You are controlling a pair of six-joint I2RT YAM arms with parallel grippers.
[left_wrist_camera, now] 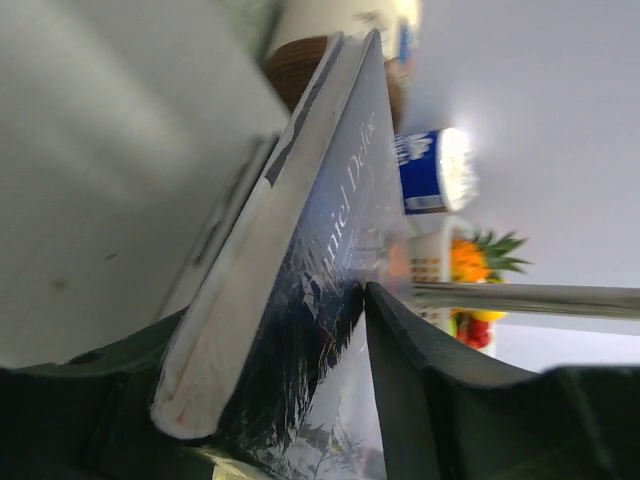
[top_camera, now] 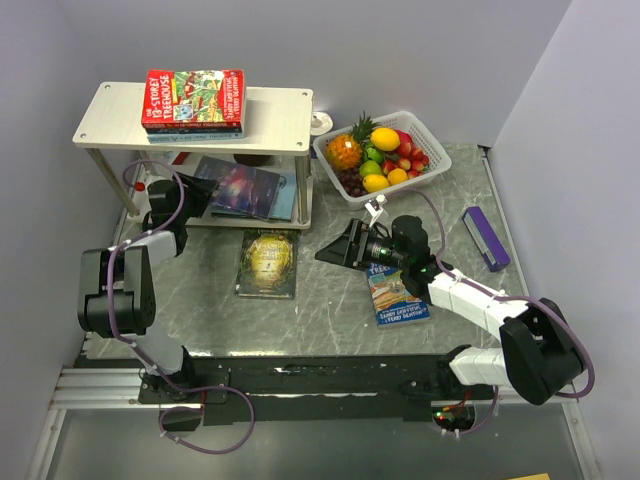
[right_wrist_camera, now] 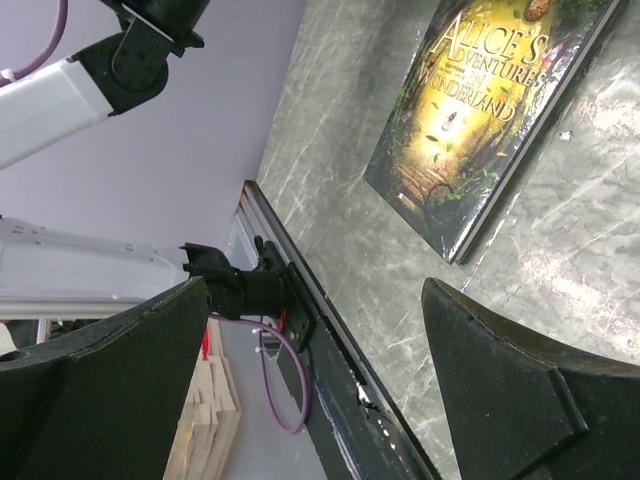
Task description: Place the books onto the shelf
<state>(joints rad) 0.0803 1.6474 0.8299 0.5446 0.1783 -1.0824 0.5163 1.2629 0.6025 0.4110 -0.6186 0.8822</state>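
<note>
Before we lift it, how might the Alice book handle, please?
Thin, so the Alice book is probably light and slightly bendy. Its glossy cover may slip. Flat on the table, its edge looks hard to pinch.

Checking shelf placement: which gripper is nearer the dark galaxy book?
Left. The left gripper has its fingers either side of the dark galaxy book on the lower tier of the shelf; the right gripper hangs open over the table.

**How Many of Each**

There are two robot arms: left arm [top_camera: 115, 290] and right arm [top_camera: 480, 305]. There is one shelf [top_camera: 290, 105], one fruit basket [top_camera: 430, 135] and one purple box [top_camera: 486, 238]. Two books lie on the table [top_camera: 330, 300]: Alice book [top_camera: 267, 263] and blue Treehouse book [top_camera: 400, 297].
</note>
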